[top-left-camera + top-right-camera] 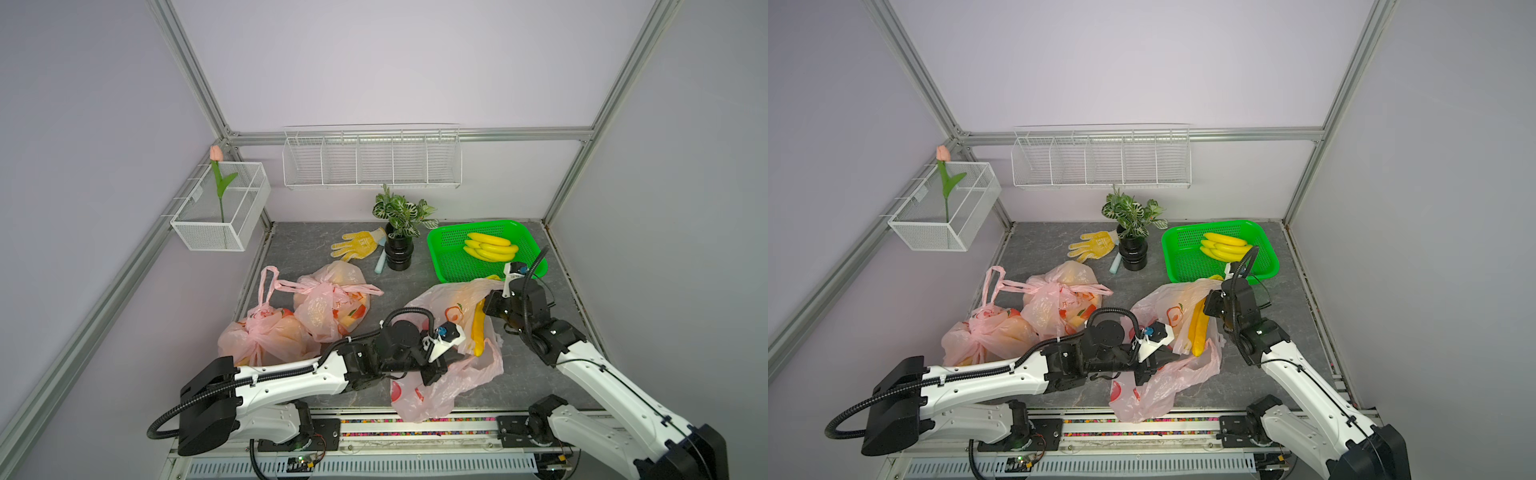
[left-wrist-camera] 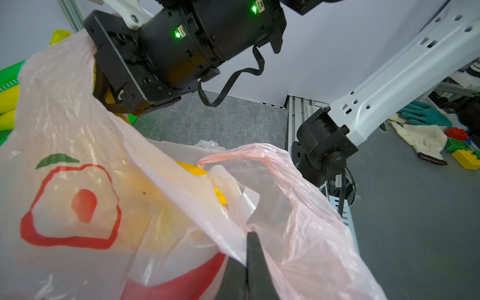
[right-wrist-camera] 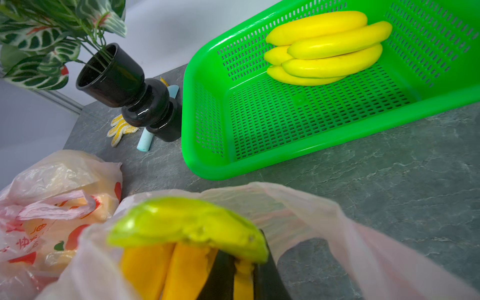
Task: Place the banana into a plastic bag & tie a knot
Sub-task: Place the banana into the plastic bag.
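A yellow banana (image 1: 478, 328) (image 1: 1198, 332) bunch hangs upright, its lower part inside the mouth of a pink plastic bag (image 1: 440, 386) (image 1: 1158, 395) printed with red fruit. My right gripper (image 1: 488, 305) (image 1: 1208, 305) (image 3: 242, 262) is shut on the banana (image 3: 187, 223) near its greenish stem end. My left gripper (image 1: 455, 357) (image 1: 1169, 357) (image 2: 246, 233) is shut on the bag's rim (image 2: 259, 155), holding the mouth up beside the fruit. In the left wrist view a yellow tip (image 2: 192, 168) shows through the opening.
A green basket (image 1: 449, 266) (image 3: 207, 145) behind the bag holds another banana bunch (image 1: 490, 247). Two tied pink bags (image 1: 328, 303) (image 1: 257, 336) lie to the left. A black vase with a plant (image 1: 399, 249) and a yellow glove (image 1: 357, 243) sit at the back.
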Controlling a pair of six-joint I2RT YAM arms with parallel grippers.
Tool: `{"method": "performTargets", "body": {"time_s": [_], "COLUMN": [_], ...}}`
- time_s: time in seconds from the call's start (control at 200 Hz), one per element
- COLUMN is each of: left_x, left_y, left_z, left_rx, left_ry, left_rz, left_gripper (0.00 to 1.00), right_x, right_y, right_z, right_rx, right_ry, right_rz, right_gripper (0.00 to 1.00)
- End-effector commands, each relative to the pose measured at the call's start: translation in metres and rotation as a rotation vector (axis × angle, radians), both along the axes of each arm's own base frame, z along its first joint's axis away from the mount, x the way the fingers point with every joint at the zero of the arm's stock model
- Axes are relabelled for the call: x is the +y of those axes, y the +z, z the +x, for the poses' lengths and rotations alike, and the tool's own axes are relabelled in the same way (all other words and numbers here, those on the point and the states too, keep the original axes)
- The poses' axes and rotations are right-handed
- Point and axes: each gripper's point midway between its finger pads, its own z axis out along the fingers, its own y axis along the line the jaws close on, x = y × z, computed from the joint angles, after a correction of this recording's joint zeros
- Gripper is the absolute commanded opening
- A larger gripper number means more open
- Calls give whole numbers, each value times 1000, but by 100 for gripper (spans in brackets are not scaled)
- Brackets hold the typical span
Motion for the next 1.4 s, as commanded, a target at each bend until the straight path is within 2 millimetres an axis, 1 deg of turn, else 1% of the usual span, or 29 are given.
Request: {"method": "performTargets", "body": {"time_s": [0.0, 0.06, 0.125, 0.225, 0.295, 0.35, 0.425, 0.575, 0.645, 0.775, 0.84, 0.875, 0.9, 0.965, 1.025, 1.094, 1.194, 1.304, 1.394], "left_x": [-11, -14, -18, -22, -18, -14, -12, -6, -4, -1, 4, 8, 11, 20, 29, 40, 52, 65, 72], "left_y": [19, 23, 31, 37, 36, 37, 37, 22, 16, 7, 3, 0, -2, -7, -12, -20, -27, -28, -26], "left_z": [2, 10, 15, 40, 61, 70, 75, 85, 82, 75, 72, 72, 71, 71, 73, 78, 90, 110, 123], "left_rx": [-6, -14, -27, -36, -65, -90, -118, -144, -144, -144, -141, -140, -140, -139, -134, -123, -100, -63, -66], "left_ry": [-2, 40, 64, 195, 312, 359, 379, 410, 393, 359, 353, 356, 360, 378, 403, 446, 510, 600, 666], "left_rz": [-45, -68, -104, -115, -115, -114, -115, -94, -100, -90, -84, -79, -74, -66, -58, -44, -30, -34, -37], "left_gripper": [0, 0, 0, 0, 0, 0, 0, 0, 0, 0, 0, 0, 0, 0, 0, 0, 0, 0, 0], "right_x": [-10, -3, 10, 21, 24, 28, 36, 57, 65, 84, 92, 94, 96, 111, 114, 111, 96, 81, 79], "right_y": [5, 4, 1, -8, -14, -18, -22, -33, -40, -40, -39, -38, -35, -25, -17, -12, -13, -14, -4], "right_z": [1, -2, -5, -10, -16, -20, -26, -37, -38, -35, -32, -31, -30, -29, -29, -30, -31, -37, -46], "right_rx": [-30, -39, -40, -24, -19, -14, 0, 15, 29, 29, 24, 15, 2, -39, -57, -66, -41, -8, -31], "right_ry": [-93, -94, -78, -72, -76, -68, -37, 17, 34, 76, 99, 109, 126, 219, 257, 284, 283, 308, 386], "right_rz": [35, 34, 21, 35, 51, 60, 66, 35, 47, 52, 66, 67, 72, 111, 121, 108, 71, 41, 37], "right_gripper": [7, 7, 7, 7, 7, 8, 7, 9, 9, 12, 17, 21, 27, 40, 52, 63, 75, 80, 83]}}
